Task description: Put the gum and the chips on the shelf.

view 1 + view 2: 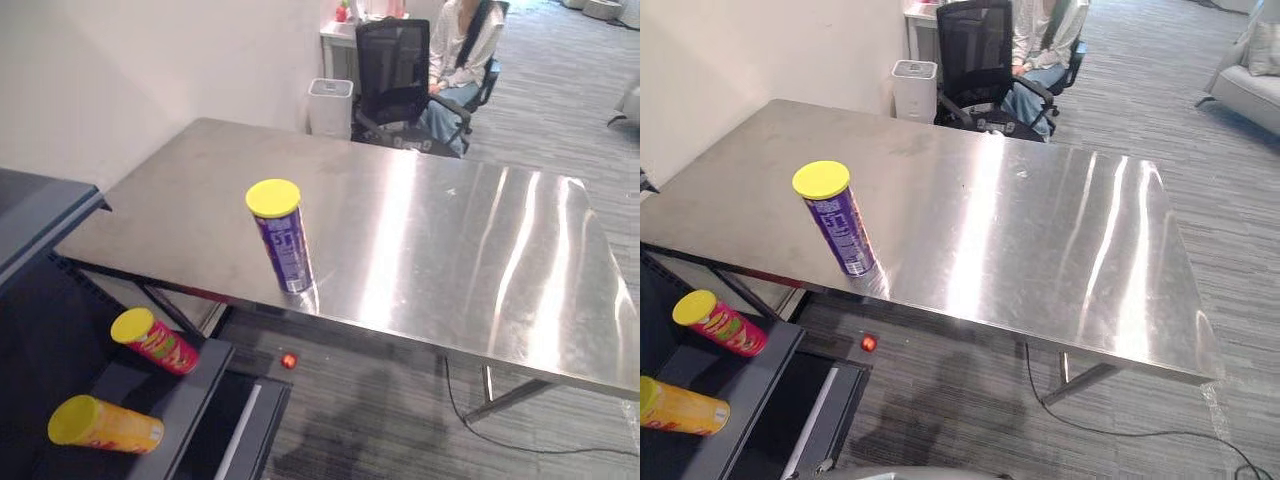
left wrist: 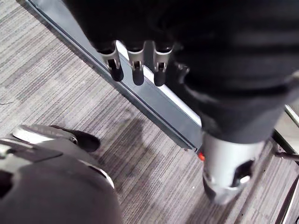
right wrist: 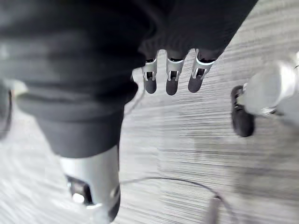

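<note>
A purple chips can point(image 1: 284, 240) with a yellow lid stands upright near the front edge of the steel table point(image 1: 450, 250). Low on the left is the dark shelf point(image 1: 185, 400). On it a red can point(image 1: 156, 341) and an orange can point(image 1: 104, 424), both yellow-lidded, stand upright. A small red object point(image 1: 289, 360) lies on the carpet under the table's front edge. My left hand point(image 2: 135, 70) hangs over the carpet beside the shelf's base rail, fingers straight and empty. My right hand point(image 3: 172, 77) hangs over bare carpet, also empty with straight fingers.
A person sits on a black office chair point(image 1: 395, 80) beyond the table's far edge, beside a white bin point(image 1: 330, 105). A grey sofa point(image 1: 1250, 70) stands at the far right. A white wall runs along the left.
</note>
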Tool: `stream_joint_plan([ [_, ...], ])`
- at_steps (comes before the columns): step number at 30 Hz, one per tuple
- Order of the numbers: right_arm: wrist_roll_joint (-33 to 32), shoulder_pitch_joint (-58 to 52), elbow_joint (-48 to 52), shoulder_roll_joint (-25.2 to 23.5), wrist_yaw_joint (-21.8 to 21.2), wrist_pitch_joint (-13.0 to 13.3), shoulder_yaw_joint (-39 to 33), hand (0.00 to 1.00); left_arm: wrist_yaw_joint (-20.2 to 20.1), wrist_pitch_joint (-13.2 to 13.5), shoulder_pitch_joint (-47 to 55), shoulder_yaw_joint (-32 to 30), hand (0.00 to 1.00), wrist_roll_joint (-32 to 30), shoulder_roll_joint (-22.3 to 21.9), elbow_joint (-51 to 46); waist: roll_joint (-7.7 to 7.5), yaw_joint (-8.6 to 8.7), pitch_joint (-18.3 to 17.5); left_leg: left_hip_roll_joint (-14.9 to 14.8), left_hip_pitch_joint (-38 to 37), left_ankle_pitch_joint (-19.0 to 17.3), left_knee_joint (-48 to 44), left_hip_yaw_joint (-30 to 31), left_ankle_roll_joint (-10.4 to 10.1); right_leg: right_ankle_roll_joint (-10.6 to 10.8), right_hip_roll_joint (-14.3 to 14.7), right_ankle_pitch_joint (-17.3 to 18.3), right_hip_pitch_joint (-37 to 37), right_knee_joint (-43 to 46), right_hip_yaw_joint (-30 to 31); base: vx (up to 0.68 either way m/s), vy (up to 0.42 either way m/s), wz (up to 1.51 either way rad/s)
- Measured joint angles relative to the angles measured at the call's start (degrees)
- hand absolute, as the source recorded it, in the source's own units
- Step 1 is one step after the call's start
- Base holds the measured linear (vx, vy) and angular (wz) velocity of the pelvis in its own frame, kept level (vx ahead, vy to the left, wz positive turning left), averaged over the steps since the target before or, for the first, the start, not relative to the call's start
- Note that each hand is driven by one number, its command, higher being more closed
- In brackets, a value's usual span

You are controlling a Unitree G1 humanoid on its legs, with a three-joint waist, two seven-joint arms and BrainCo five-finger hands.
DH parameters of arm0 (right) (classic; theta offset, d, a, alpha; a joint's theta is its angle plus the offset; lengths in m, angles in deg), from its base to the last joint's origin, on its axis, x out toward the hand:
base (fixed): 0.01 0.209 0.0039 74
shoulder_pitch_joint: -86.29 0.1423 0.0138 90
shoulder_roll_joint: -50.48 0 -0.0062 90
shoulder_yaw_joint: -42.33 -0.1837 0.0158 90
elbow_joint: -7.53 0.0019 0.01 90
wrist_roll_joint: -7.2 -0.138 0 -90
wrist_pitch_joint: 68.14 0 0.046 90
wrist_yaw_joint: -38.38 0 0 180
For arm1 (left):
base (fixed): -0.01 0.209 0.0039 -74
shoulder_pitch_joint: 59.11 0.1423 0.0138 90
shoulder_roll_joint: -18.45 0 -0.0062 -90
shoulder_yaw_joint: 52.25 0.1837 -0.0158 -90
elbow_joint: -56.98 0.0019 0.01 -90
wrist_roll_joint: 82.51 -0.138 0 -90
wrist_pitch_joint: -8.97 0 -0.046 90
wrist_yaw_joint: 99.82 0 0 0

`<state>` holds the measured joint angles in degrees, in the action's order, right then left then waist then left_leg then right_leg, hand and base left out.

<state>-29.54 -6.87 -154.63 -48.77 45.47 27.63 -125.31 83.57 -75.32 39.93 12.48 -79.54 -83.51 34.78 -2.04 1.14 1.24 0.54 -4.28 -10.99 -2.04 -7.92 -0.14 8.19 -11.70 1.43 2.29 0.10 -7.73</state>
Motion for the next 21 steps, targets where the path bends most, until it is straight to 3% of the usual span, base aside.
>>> stream_joint_plan([
  [4,-2.2,3.4,0.5,7.9,2.8,1.0,-8.1,0.0,0.1,-0.1,0.0,0.4,0.0,0.0,0.2,-0.1,-0.09,0.81,-0.8,0.1,0.0,0.0,0.2,-2.3,0.0,0.2,0.1,-0.1,-1.3,-0.1,2.3,-0.04,-0.022,-0.28],
  [7,-2.1,6.0,5.4,10.6,4.9,1.4,-6.9,0.0,0.2,-0.1,0.2,2.0,0.0,-0.1,0.6,-0.1,-0.07,2.18,-1.4,0.0,0.0,0.0,0.7,-3.0,0.0,0.2,0.3,-0.1,-2.2,-0.1,3.9,-0.04,-0.028,-0.21],
  [11,-1.5,8.1,21.1,11.6,9.6,2.8,0.3,0.0,0.3,-0.2,0.3,3.7,0.0,-1.5,0.7,0.0,0.0,3.54,-2.3,0.0,0.0,0.0,0.9,-4.2,0.1,0.2,0.6,-0.1,-3.0,0.0,5.4,-0.05,-0.037,-0.2],
  [13,-0.8,7.9,32.1,11.6,12.4,4.5,4.8,0.0,0.5,-0.2,0.2,4.8,0.0,-1.6,0.5,-0.4,0.42,3.37,-2.6,0.0,-0.4,0.0,0.8,-5.2,0.1,0.3,0.6,-0.2,-3.2,0.0,6.1,-0.01,-0.023,-0.23],
  [15,4.0,8.1,43.6,11.6,15.3,7.0,9.8,0.0,0.7,-0.2,0.2,5.9,0.0,-1.7,0.6,-0.9,0.49,3.28,-2.7,-0.1,-0.7,0.0,0.8,-5.6,0.1,0.4,0.8,-0.2,-3.2,0.0,6.7,-0.05,-0.039,-0.17],
  [17,7.9,8.8,47.0,11.7,16.5,8.6,12.0,0.0,0.8,-0.1,0.4,7.0,0.0,-1.9,0.7,-1.9,0.25,3.12,-2.6,-0.1,-0.6,0.0,0.8,-5.5,0.0,0.4,0.8,-0.2,-3.3,-0.1,6.7,-0.06,-0.062,-0.03],
  [21,11.7,10.2,53.2,11.3,17.7,9.4,20.3,0.0,0.8,-0.1,0.2,10.0,0.0,-2.0,0.9,-1.9,0.67,2.76,-2.7,0.2,0.3,0.3,0.8,-5.4,0.1,0.4,0.6,-0.2,-4.1,-0.4,6.6,-0.04,-0.042,-0.02],
])
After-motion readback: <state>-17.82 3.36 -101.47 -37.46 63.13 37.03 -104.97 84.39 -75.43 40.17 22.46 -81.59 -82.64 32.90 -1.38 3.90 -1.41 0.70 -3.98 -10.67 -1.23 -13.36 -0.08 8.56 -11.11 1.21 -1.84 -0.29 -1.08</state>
